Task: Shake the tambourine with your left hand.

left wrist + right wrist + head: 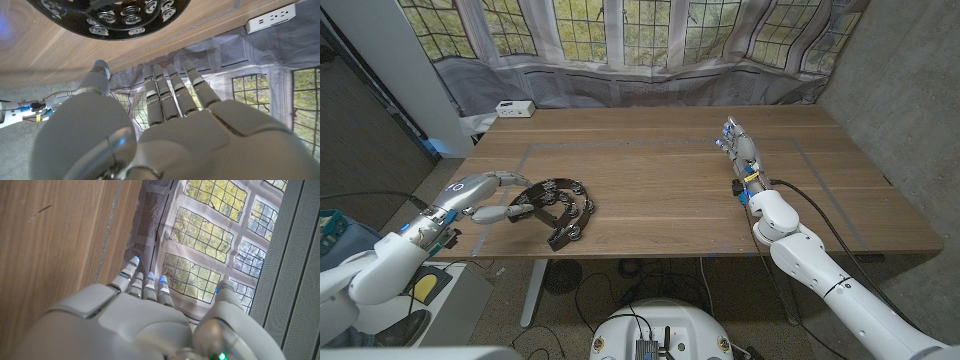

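- Left hand [485, 195]: I see it at the bench's near left corner, holding nothing, fingers apart and reaching toward the tambourine; fingertips just beside its rim, and I cannot tell whether they touch. In the left wrist view the fingers [172, 92] are straight and spread, nothing between them.
- Tambourine [557, 207]: black, half-moon frame with rows of metal jingles, lying on the bench [660, 190] near its front left edge, just right of my left hand.
- White power strip [514, 108]: at the bench's far left corner, well apart from the tambourine.
- Right hand [741, 152]: over the right half of the bench, fingers straight and together, pointing toward the curtained window [650, 45], gripping nothing.
- Containers: I log none.
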You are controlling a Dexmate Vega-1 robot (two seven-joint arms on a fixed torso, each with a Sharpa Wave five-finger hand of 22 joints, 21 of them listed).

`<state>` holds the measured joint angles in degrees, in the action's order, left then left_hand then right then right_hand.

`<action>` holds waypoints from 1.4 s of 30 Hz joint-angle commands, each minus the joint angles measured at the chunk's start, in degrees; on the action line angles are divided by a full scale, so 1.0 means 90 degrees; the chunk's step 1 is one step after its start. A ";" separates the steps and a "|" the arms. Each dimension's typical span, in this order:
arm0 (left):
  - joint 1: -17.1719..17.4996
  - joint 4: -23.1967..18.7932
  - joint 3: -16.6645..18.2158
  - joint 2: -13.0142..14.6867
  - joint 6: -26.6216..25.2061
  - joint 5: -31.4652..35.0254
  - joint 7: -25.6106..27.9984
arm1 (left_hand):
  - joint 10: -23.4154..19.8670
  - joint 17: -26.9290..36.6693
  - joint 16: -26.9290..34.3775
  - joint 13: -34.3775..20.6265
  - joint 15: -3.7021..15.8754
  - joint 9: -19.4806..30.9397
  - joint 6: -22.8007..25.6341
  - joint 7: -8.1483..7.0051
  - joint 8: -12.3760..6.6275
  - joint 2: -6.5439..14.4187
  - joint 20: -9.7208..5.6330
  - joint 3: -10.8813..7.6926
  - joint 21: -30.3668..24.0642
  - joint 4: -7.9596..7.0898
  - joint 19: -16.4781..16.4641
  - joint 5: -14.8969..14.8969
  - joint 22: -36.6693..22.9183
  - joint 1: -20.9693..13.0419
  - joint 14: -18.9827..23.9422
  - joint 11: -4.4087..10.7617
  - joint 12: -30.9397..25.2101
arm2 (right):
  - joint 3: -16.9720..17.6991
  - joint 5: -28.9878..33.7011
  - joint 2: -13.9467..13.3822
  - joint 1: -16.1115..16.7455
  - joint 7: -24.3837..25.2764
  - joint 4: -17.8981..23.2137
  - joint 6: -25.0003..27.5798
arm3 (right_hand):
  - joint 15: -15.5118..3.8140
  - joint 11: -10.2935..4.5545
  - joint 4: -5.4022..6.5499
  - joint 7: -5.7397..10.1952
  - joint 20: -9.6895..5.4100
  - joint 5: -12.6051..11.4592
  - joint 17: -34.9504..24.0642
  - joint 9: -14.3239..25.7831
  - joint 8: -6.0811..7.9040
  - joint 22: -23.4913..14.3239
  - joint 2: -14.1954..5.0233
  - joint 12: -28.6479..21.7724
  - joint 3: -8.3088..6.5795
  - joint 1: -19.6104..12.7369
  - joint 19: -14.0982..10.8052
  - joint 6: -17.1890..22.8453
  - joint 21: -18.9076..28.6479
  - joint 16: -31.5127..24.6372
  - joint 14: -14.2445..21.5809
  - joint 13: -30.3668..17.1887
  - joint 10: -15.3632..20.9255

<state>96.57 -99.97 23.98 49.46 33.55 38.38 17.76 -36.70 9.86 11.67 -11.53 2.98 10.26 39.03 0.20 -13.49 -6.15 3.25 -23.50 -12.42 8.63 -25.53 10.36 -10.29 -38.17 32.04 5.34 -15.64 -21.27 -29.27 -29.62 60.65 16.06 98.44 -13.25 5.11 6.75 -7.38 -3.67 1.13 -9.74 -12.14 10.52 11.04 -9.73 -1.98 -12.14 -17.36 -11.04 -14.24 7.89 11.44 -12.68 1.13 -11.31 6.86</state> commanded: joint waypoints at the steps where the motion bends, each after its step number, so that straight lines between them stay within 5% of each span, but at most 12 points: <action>1: 0.0091 -0.0483 0.0271 0.0188 -0.0445 0.0528 -0.0781 | 0.0163 -0.0002 -0.0079 -0.0014 0.0098 0.0030 -0.0240 -0.0048 0.0152 0.0047 0.0035 -0.0052 0.0013 0.0105 -0.0037 0.0031 -0.0005 -0.0329 -0.0101 0.0041 0.0120 | 0.0086 0.0044 -0.0026 0.0103 0.0146 0.0115 0.0045 | 0.0015 0.0006 -0.0007 0.0033 0.0010 -0.0045 -0.0008 0.0021 0.0031 -0.0026 -0.0044 -0.0011 0.0034 -0.0015 -0.0044 0.0047 0.0001 0.0012 0.0016 -0.0033 0.0053; 4: 0.0096 -0.0555 0.0299 0.0267 -0.0456 0.0645 -0.0967 | 0.0364 0.0001 -0.0124 -0.0012 0.0159 0.0035 -0.0450 -0.0130 0.0266 0.0035 -0.0014 -0.0138 0.0051 0.0188 -0.0021 0.0069 0.0002 -0.0807 -0.0234 0.0083 0.0269 | 0.0087 0.0038 -0.0019 0.0104 0.0166 0.0111 0.0078 | 0.0013 0.0006 -0.0008 0.0037 0.0011 -0.0046 -0.0008 0.0021 0.0031 -0.0026 -0.0051 -0.0010 0.0032 -0.0019 -0.0043 0.0050 0.0000 0.0012 0.0018 -0.0033 0.0052; 14: 0.0026 -0.0683 0.0349 0.0504 -0.0428 0.0995 -0.1512 | 0.0653 0.0005 -0.0157 -0.0011 0.0288 0.0042 -0.0877 -0.0290 0.0354 -0.0085 -0.0193 -0.0104 0.0122 0.0190 0.0083 0.0096 0.0018 -0.1376 -0.0470 0.0266 0.0428 | 0.0028 0.0082 0.0092 0.0047 0.0234 0.0082 0.0074 | 0.0019 0.0003 -0.0016 0.0036 0.0014 -0.0048 -0.0005 0.0022 0.0028 -0.0026 -0.0075 -0.0008 0.0021 -0.0043 -0.0046 0.0052 -0.0002 0.0018 0.0015 -0.0034 0.0059; 22: -0.0119 -0.0694 0.0300 0.0588 -0.0333 0.1165 -0.1639 | 0.0686 0.0007 -0.0155 -0.0013 0.0308 0.0044 -0.0934 -0.0369 0.0347 -0.0110 -0.0212 -0.0072 0.0131 0.0164 0.0102 0.0107 0.0021 -0.1464 -0.0513 0.0282 0.0437 | -0.0013 0.0144 0.0113 0.0043 0.0240 0.0074 0.0054 | 0.0015 0.0004 -0.0025 0.0032 0.0008 -0.0048 -0.0003 0.0022 0.0026 -0.0026 -0.0085 -0.0003 0.0015 -0.0060 -0.0048 0.0051 -0.0003 0.0020 0.0021 -0.0034 0.0054; 26: -0.0224 -0.0637 0.0159 0.0682 -0.0231 0.1109 -0.1715 | 0.0690 0.0009 -0.0149 -0.0017 0.0302 0.0045 -0.0941 -0.0346 0.0341 -0.0102 -0.0235 -0.0054 0.0120 0.0136 0.0074 0.0106 0.0021 -0.1463 -0.0519 0.0281 0.0434 | -0.0014 0.0163 0.0110 0.0064 0.0263 0.0087 0.0062 | 0.0010 0.0003 -0.0030 0.0031 0.0008 -0.0048 -0.0001 0.0022 0.0026 -0.0026 -0.0091 -0.0002 0.0012 -0.0070 -0.0049 0.0053 -0.0003 0.0023 0.0019 -0.0034 0.0053; 30: -0.0338 -0.0574 0.0021 0.0763 -0.0218 0.0996 -0.1858 | 0.0713 0.0013 -0.0114 -0.0038 0.0273 0.0048 -0.0974 -0.0269 0.0312 -0.0020 -0.0357 -0.0001 -0.0053 0.0079 -0.0406 0.0100 0.0003 -0.1588 -0.0508 0.0199 0.0420 | -0.0006 0.0170 0.0104 0.0072 0.0274 0.0089 0.0071 | 0.0011 0.0006 -0.0036 0.0037 0.0010 -0.0047 0.0001 0.0022 0.0022 -0.0026 -0.0096 0.0000 0.0008 -0.0082 -0.0048 0.0045 -0.0005 0.0024 0.0022 -0.0035 0.0052; 42: -0.0803 -0.0144 -0.0586 0.1126 0.0052 0.0260 -0.2220 | 0.0507 0.0023 -0.0005 -0.0064 0.0307 0.0051 -0.0753 -0.0108 0.0215 0.0113 -0.0494 0.0043 -0.0128 0.0072 -0.0697 0.0066 -0.0013 -0.1850 -0.0196 0.0003 0.0320 | 0.0007 0.0135 0.0107 0.0068 0.0250 0.0043 0.0070 | 0.0009 0.0007 -0.0045 0.0023 0.0003 -0.0043 0.0002 0.0022 0.0018 -0.0026 -0.0102 0.0004 0.0007 -0.0100 -0.0054 0.0039 -0.0005 0.0030 0.0021 -0.0036 0.0055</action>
<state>92.33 -103.86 22.69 57.19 32.02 44.51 -0.20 -31.28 9.87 11.03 -11.87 2.68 10.55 30.93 -0.76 -10.88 -5.17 -1.04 -23.54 -12.96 9.30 -30.48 11.09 -10.28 -53.80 28.92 5.66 -12.22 -21.26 -28.04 -28.60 61.18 18.35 99.04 -12.56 5.11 6.75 -7.37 -3.37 1.13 -9.97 -11.98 10.52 11.04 -9.73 -2.50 -12.14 -17.36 -11.57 -14.23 8.19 11.45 -12.68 1.12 -11.31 6.85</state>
